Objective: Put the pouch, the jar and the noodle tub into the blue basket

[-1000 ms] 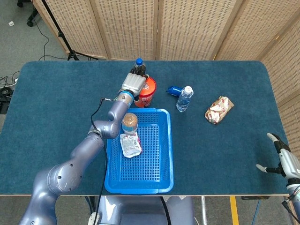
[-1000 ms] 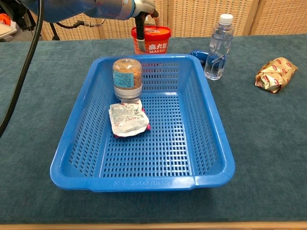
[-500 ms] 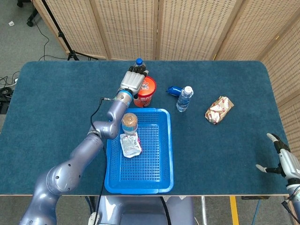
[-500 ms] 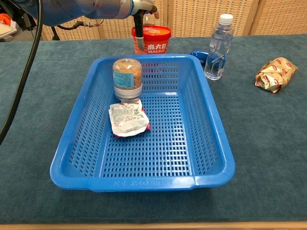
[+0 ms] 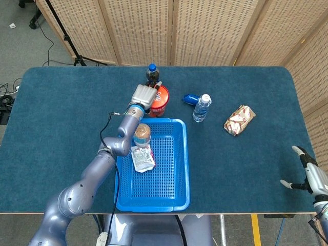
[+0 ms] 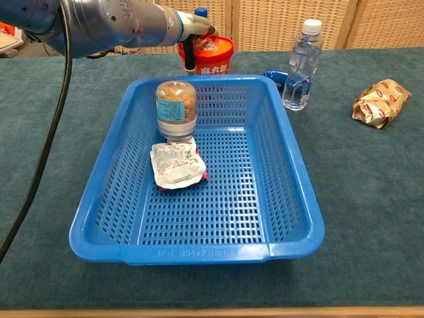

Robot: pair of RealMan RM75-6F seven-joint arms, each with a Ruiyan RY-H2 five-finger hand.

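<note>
My left robot hand (image 5: 144, 96) has its fingers wrapped on the red noodle tub (image 5: 160, 101), which sits tilted just behind the blue basket (image 5: 174, 169) on the table (image 5: 61, 113). The jar (image 5: 142, 135) stands upright in the basket's back left corner with the pouch (image 5: 142, 158) lying flat touching it. Far right, my right robot hand (image 5: 307, 171) hangs open over the table edge, holding nothing.

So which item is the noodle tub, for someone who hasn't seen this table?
Start at the blue basket in the middle of the table. Just beyond the middle of its far edge is the noodle tub, gripped by the left hand. It alone is a squat red cup; its neighbours are bottles.
</note>
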